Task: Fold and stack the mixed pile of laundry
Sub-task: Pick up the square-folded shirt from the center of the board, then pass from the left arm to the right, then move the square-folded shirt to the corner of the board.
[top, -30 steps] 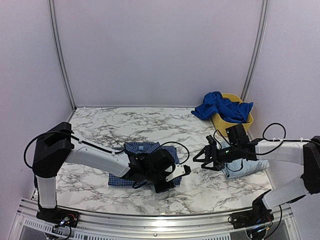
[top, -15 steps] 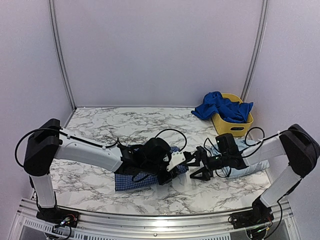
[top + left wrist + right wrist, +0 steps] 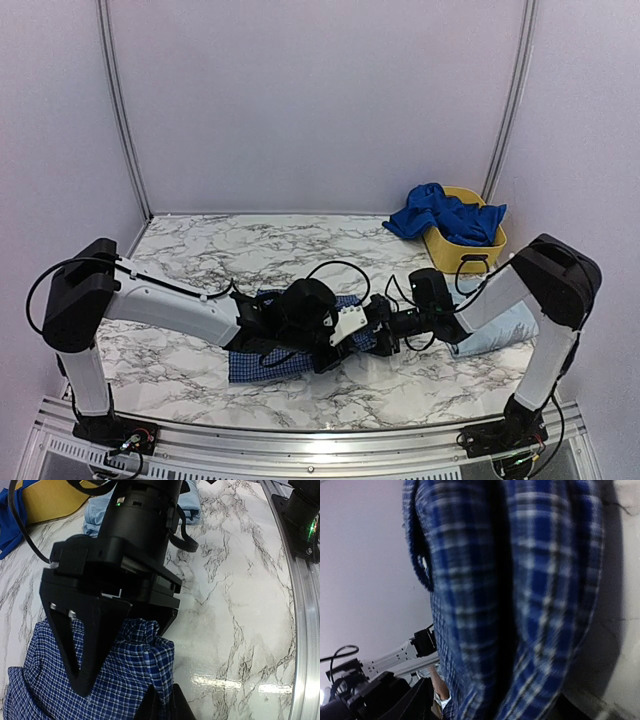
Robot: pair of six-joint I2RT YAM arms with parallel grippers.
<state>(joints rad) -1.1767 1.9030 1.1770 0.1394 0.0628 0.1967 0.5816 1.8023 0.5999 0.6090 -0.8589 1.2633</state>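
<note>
**Right arm joins the left at the check shirt**

Top view: the right arm (image 3: 478,300) has swung in from the pale T-shirt (image 3: 498,332) to the check shirt (image 3: 262,360) in the middle of the bench (image 3: 210,250), meeting the left arm (image 3: 175,306) there. A two-handed fold looks about to start. The blue piece (image 3: 440,215) waits on the basket (image 3: 488,258).

Left wrist: what the top view hides — the left jaws pinch the shirt's edge, while the right jaws stand spread about a raised fold beside them.

Right wrist: mostly check cloth, pressed close — its own jaws don't show.
</note>
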